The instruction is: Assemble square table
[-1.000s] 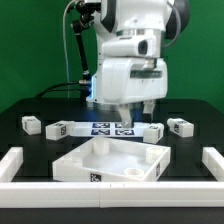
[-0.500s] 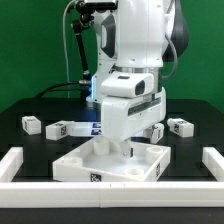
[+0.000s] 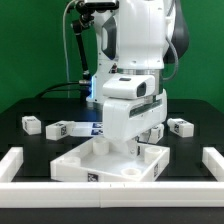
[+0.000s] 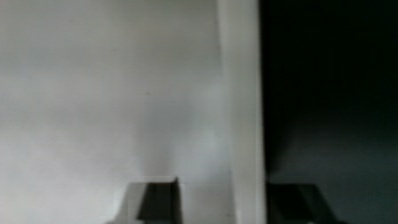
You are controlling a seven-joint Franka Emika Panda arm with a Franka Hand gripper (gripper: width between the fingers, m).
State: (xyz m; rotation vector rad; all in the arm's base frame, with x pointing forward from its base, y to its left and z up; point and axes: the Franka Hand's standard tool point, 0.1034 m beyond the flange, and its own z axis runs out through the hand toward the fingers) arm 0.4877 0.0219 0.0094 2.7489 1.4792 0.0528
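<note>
Square panel lies rim-up on the black table, centre front, between two white bars. Arm is down over its far side. Claw straddles the raised rim, one finger each side, jaws narrow. Actual pinch: cannot tell, wrist view blurred. Four loose legs sit behind the panel, two either side of the arm.
</note>
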